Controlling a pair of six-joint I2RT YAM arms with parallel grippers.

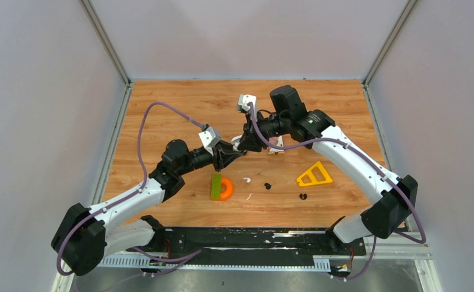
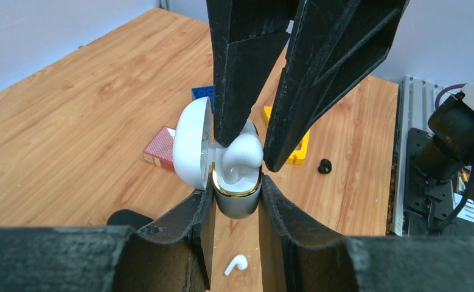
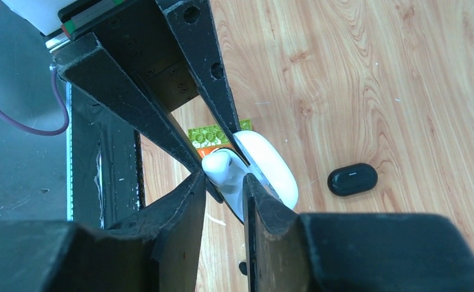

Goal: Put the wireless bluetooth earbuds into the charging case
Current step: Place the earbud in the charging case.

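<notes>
My left gripper (image 2: 235, 193) is shut on the white charging case (image 2: 237, 204), which has a gold rim and an open lid (image 2: 191, 143), and holds it above the table. My right gripper (image 3: 222, 178) is open around a white earbud (image 3: 217, 166), which also shows in the left wrist view (image 2: 241, 155). The earbud sits partly inside the case's opening. The grippers meet mid-table (image 1: 238, 148). A second white earbud (image 1: 246, 180) lies on the table under the case. Two black earbuds (image 1: 267, 185) (image 1: 303, 196) lie nearby.
A black case (image 3: 352, 179) lies on the wood. A green and orange block (image 1: 221, 187), a yellow triangle (image 1: 314, 175), a red card box (image 2: 161, 148) and a blue brick (image 2: 202, 92) lie around. A thin white sliver (image 1: 247, 197) lies near the front.
</notes>
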